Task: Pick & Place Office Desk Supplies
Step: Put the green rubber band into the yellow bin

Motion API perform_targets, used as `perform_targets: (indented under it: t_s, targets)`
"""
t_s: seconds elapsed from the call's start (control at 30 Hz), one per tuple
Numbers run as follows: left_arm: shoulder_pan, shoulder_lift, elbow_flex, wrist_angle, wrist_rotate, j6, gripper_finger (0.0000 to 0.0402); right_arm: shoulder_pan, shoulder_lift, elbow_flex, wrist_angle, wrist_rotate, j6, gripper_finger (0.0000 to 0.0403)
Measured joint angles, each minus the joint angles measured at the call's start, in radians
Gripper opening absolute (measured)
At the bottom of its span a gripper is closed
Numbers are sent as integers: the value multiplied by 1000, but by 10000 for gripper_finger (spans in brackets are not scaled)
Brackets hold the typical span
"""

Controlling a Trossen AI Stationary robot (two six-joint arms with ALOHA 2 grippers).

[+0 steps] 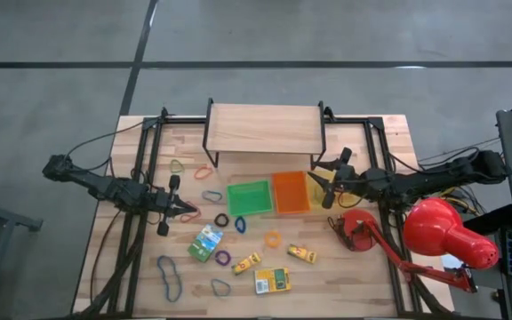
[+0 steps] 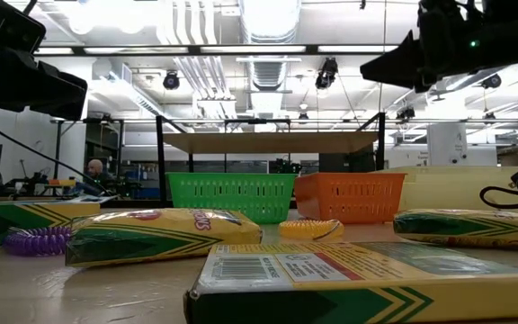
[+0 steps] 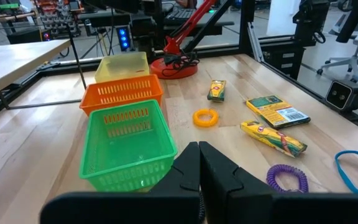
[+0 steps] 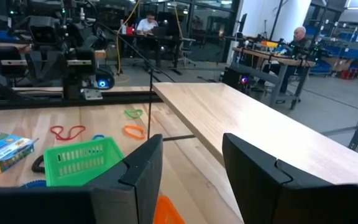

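L gripper (image 1: 188, 212): fingers pressed together, nothing in them, over table left of green tray (image 1: 250, 197).
R gripper (image 1: 321, 182): fingers spread, empty, above yellow tray (image 3: 122, 64) beside orange tray (image 1: 291, 192).
Boxes: green-white box (image 1: 205, 242), yellow boxes (image 1: 272, 280) on front of table.
Bands: purple band (image 1: 223, 258), orange band (image 1: 273, 238), blue band (image 1: 169, 274) loose on table.
Trays: look empty.

Little legible text on any box (image 2: 367, 279)

Trays (image 1: 250, 197) mid-table, in front of shelf (image 1: 263, 130); boxes (image 1: 272, 281) near front edge.
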Motion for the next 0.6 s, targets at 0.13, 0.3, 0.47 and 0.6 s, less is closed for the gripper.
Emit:
perform_targets:
  t_s: [0.13,0.3,0.47,0.6]
  targets:
    - [0,0,0,0,0,0,1,0,0,0,-7,0,0,165]
    - [0,0,0,0,0,0,1,0,0,0,-7,0,0,159]
    - [0,0,0,0,0,0,1,0,0,0,-7,0,0,153]
    - [0,0,0,0,0,0,1,0,0,-1,-7,0,0,150]
